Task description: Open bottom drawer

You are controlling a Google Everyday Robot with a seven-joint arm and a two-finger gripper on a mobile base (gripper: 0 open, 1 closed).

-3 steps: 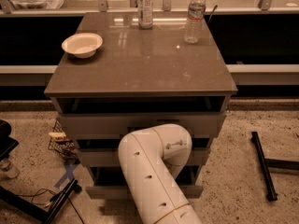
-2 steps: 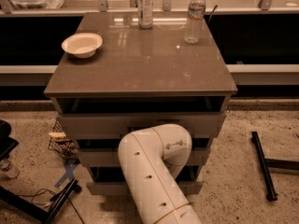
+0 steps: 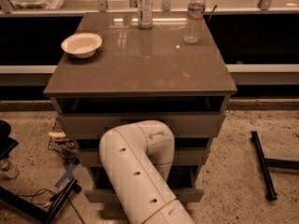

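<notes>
looks like the bottom drawer [image 3: 191,195] is already pulled well out, so little if any is left; gripper is hidden behind the arm [image 3: 135,171] at the drawer fronts, its state can't be told

Shows a cream-white tubular arm [image 3: 133,171] with rounded elbow [image 3: 156,141], dark oval holes, thin yellowish band; hides gripper behind elbow.
</notes>
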